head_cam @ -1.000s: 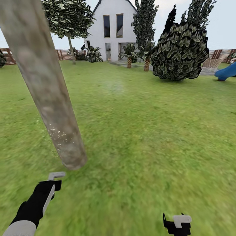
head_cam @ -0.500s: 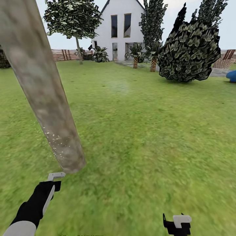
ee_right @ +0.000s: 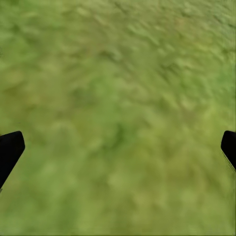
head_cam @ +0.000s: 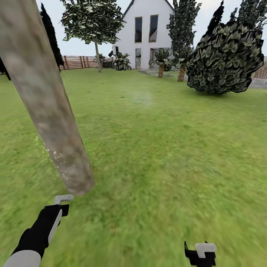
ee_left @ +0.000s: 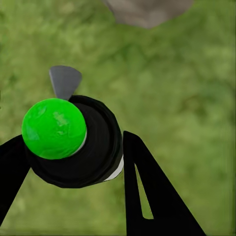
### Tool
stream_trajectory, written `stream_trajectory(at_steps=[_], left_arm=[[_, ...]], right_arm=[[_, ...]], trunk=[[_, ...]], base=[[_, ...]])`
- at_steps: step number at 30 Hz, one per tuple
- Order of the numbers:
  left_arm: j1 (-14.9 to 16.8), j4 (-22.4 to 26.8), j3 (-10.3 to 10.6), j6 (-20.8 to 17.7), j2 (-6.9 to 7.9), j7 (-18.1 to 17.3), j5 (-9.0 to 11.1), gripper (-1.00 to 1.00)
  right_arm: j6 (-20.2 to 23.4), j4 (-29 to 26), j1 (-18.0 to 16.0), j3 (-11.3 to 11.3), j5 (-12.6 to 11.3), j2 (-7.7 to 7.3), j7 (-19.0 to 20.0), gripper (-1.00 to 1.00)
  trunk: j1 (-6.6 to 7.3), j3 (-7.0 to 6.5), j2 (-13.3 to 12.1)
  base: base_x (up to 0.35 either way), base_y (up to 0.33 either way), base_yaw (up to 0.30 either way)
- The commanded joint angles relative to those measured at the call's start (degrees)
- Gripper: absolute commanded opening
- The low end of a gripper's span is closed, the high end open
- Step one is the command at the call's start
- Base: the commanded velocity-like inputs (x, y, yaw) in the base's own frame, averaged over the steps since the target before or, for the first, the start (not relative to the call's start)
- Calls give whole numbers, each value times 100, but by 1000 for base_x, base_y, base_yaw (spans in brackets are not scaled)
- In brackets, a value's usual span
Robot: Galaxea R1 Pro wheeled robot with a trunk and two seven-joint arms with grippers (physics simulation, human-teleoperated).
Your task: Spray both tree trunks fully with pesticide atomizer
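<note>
A thick, mottled grey-brown tree trunk (head_cam: 48,104) rises at the left of the head view, with a few white pesticide specks (head_cam: 59,154) low on its bark. Its base (ee_left: 147,7) shows in the left wrist view just beyond the atomizer. My left gripper (head_cam: 61,207) (ee_left: 73,142) is shut on the pesticide atomizer (ee_left: 73,142), a black bottle with a green cap (ee_left: 53,128) and a grey nozzle (head_cam: 63,199) that points toward the trunk. A second tree (head_cam: 92,20) with a leafy crown stands far back by the fence. My right gripper (head_cam: 200,254) (ee_right: 118,147) hangs open over grass.
Green lawn (head_cam: 167,148) spreads ahead and to the right. A big dark shrub (head_cam: 226,59) sits at the back right, with short palms (head_cam: 161,61) and a white house (head_cam: 148,33) behind. A brown slat fence (head_cam: 79,62) runs along the back left.
The background has slid to the right, so the camera has turned left. Both arms hold the same pose and the atomizer stays in the left gripper.
</note>
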State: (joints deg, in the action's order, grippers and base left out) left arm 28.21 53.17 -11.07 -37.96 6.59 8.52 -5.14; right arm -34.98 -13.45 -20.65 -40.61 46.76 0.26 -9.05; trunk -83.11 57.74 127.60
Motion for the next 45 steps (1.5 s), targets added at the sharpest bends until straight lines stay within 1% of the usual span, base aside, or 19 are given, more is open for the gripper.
stream_trajectory(at_steps=[1, 4, 15, 26, 35, 45], left_arm=[[0, 0, 0, 0, 0, 0, -5, -100], [0, 0, 0, 0, 0, 0, -5, -100], [0, 0, 8, 0, -3, 0, 4, -100], [-12, 0, 1, -2, 0, 1, -5, -100], [-17, 0, 0, -9, 0, 0, -5, -100], [-17, 0, 0, -9, 0, 0, -5, -100]], right_arm=[[0, 0, 0, 0, 0, 0, -1, 100], [0, 0, 0, 0, 0, 0, 0, 100], [0, 0, 0, 0, 9, 0, 0, 100], [0, 0, 0, 0, 9, 0, 0, 100], [0, 0, 0, 0, 9, 0, 0, 100], [0, 0, 0, 0, 9, 0, 0, 100]], trunk=[[0, 0, 0], [0, 0, 0], [0, 0, 0], [0, 0, 0], [0, 0, 0], [0, 0, 0]], base=[[185, -234, 277], [186, -234, 229], [226, -195, 25], [61, -264, 252], [169, -246, 10], [185, -237, 261]])
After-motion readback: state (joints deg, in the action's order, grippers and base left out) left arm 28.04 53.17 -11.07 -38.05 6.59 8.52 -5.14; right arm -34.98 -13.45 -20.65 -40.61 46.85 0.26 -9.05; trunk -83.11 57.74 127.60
